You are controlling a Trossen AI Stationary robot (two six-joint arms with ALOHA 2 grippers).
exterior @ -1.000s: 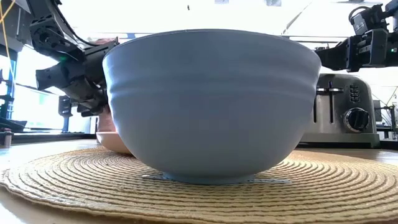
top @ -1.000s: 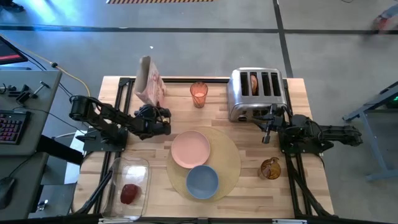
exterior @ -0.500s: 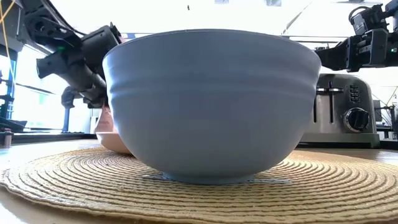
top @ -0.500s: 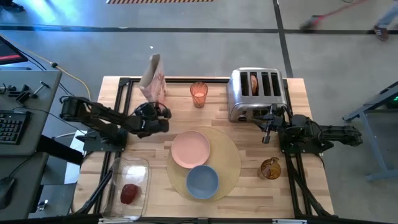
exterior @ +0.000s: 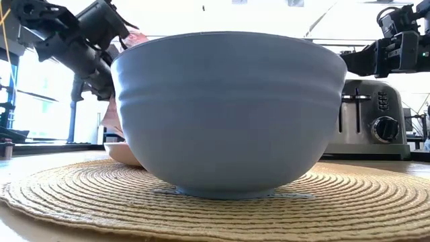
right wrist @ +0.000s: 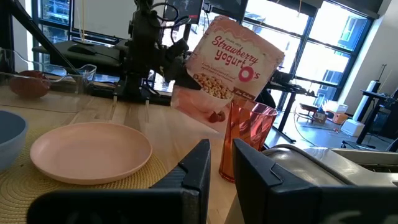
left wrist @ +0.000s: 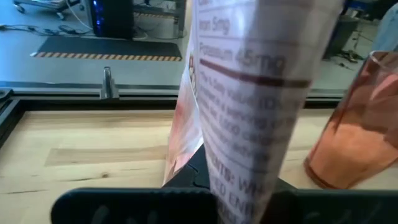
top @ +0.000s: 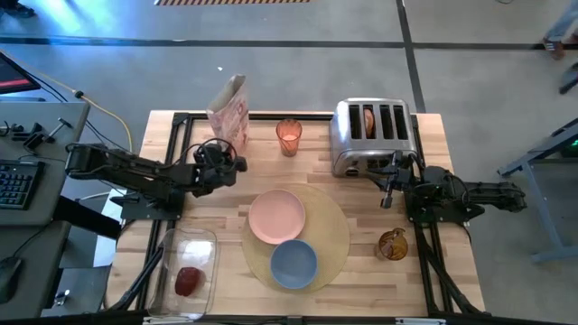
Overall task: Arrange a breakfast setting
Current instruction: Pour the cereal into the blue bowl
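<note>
The left gripper (top: 219, 161) grasps the cereal bag (top: 229, 112), lifted off the surface, with the glass (top: 288, 136) just beside it. The right gripper (top: 389, 183) hovers released next to the toaster (top: 372, 135), the plate (top: 277, 217) and bowl (top: 293, 264) on the placemat (top: 332, 236) between both grippers.

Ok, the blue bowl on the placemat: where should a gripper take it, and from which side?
Grip the blue bowl by its rim, coming straight down from above. It sits upright and open on the placemat, and its wide, rounded wall looks too broad to span. Use the edge away from the pink plate.
</note>
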